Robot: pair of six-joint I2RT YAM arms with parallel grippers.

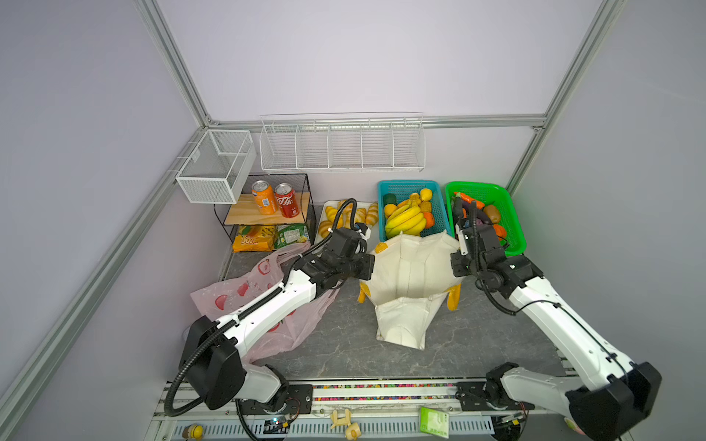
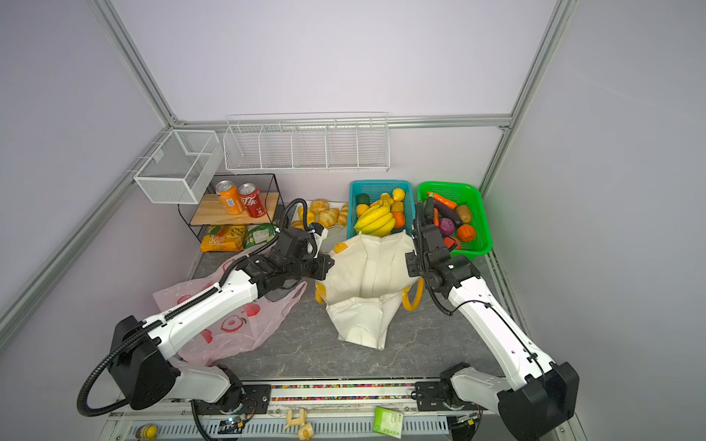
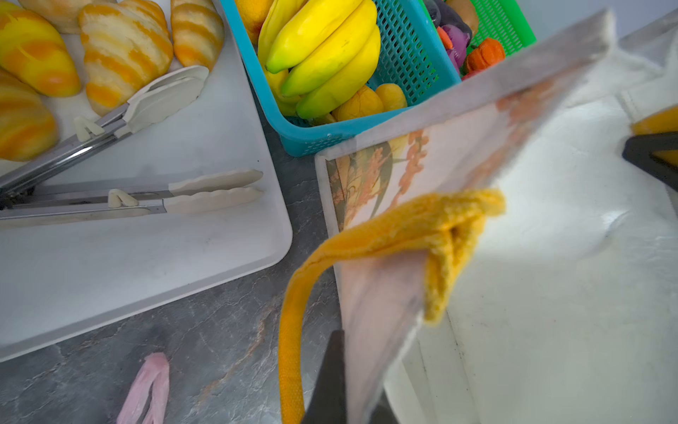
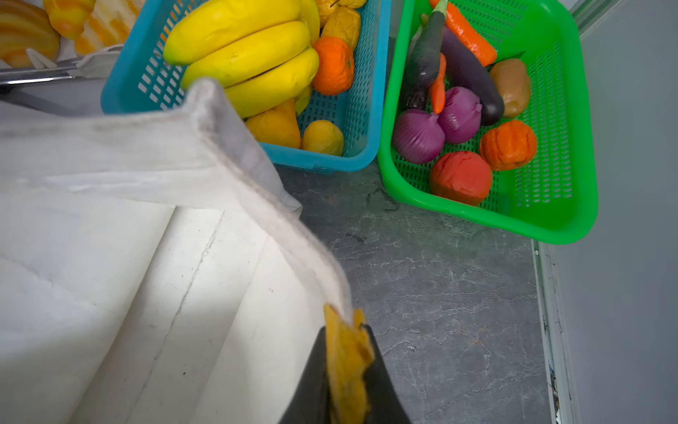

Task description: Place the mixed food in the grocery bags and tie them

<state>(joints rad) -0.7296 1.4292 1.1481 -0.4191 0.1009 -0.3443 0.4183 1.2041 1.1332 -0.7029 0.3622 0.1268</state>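
1. Two black-and-white robot arms are reaching from the near rail toward a cream canvas tote (image 1: 405, 275), which is standing open in the middle of the grey marbled table (image 1: 344, 343).
2. On the tote's left rim, the left gripper (image 3: 348, 352) is pinching the cloth wall, its jaws closed tight just beside the spot where a yellow-orange handle (image 3: 403, 227) is sewn on.
3. On the opposite rim, the right gripper (image 4: 346, 337) is clamping down, jaws pressed together on the yellow-orange handle strip at the edge.
4. Between the two grippers the tote's mouth is gaping, with its pale lining showing in both top views.
5. Left of the tote, a pink plastic bag (image 1: 229, 301) with red fruit prints is lying crumpled on the table beneath the left arm.
6. At the far left, an orange soda can (image 1: 264, 197) and a red cola can (image 1: 286, 200) are standing upright side by side on the wooden top board of a wire shelf (image 1: 240, 214), with snack packets (image 1: 254, 238) lying below.
7. Just behind the tote, bananas (image 4: 249, 55) and oranges (image 4: 332, 66) are sitting in a blue basket (image 4: 121, 84).
8. Beside it, a green basket (image 4: 583, 128) is holding an eggplant (image 4: 473, 77), carrots (image 4: 473, 35) and onions (image 4: 418, 136).
9. Between shelf and blue basket, croissants (image 3: 124, 55) and tongs (image 3: 205, 200) are lying on a white tray (image 3: 183, 257).
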